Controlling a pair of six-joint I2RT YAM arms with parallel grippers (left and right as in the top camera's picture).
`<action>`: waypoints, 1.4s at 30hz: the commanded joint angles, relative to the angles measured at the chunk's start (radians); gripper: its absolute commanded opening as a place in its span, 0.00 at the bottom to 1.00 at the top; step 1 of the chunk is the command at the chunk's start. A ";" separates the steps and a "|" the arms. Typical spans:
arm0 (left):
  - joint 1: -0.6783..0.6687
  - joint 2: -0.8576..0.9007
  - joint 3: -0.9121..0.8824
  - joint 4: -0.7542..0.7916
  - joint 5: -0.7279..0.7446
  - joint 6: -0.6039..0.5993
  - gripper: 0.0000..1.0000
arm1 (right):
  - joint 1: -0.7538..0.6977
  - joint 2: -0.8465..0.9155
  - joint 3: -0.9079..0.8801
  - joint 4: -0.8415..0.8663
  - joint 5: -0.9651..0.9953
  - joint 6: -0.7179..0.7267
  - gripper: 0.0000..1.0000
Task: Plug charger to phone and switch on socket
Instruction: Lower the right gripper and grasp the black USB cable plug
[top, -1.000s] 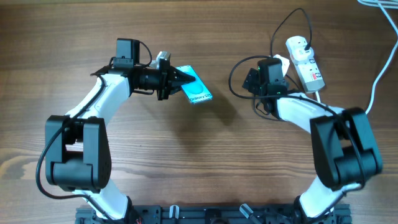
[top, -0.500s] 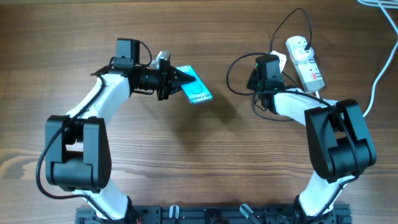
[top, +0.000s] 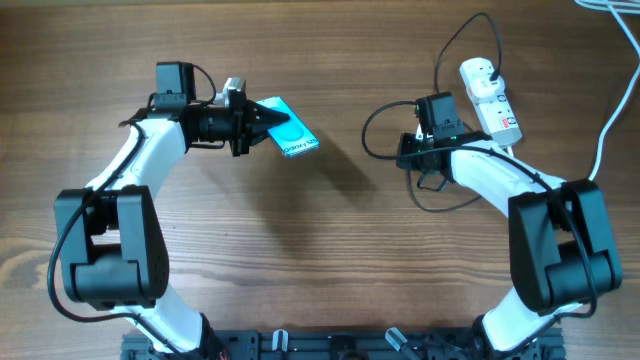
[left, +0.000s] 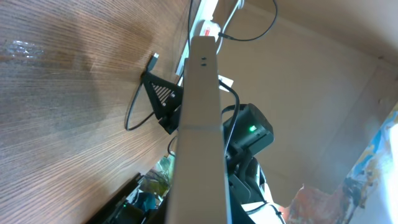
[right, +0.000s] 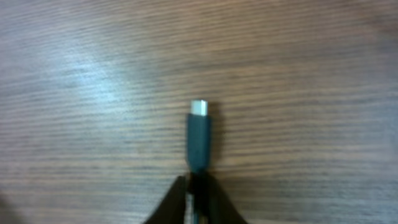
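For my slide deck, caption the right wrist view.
Right pincer pinches the charger just behind its metal tip, over the wooden table.

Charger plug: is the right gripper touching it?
Touching. Right wrist view shows the right gripper pinched shut on the charger plug, metal tip jutting ahead.

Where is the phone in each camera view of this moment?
Overhead: the phone is left of centre, clamped in the left gripper.
Left wrist: it is seen edge-on, a pale upright strip through the middle.
Right wrist: it is not in this view.
Shared landmark: the black charger shows in all three views.
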 joint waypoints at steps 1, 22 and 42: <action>0.001 -0.003 0.005 -0.001 0.050 0.035 0.04 | 0.010 0.021 -0.034 -0.005 -0.030 -0.016 0.27; 0.002 -0.003 0.005 -0.002 0.050 0.035 0.04 | 0.069 0.055 -0.035 0.043 0.014 -0.012 0.45; 0.002 -0.003 0.005 -0.009 0.053 0.035 0.04 | 0.071 0.133 -0.035 0.045 0.064 -0.011 0.36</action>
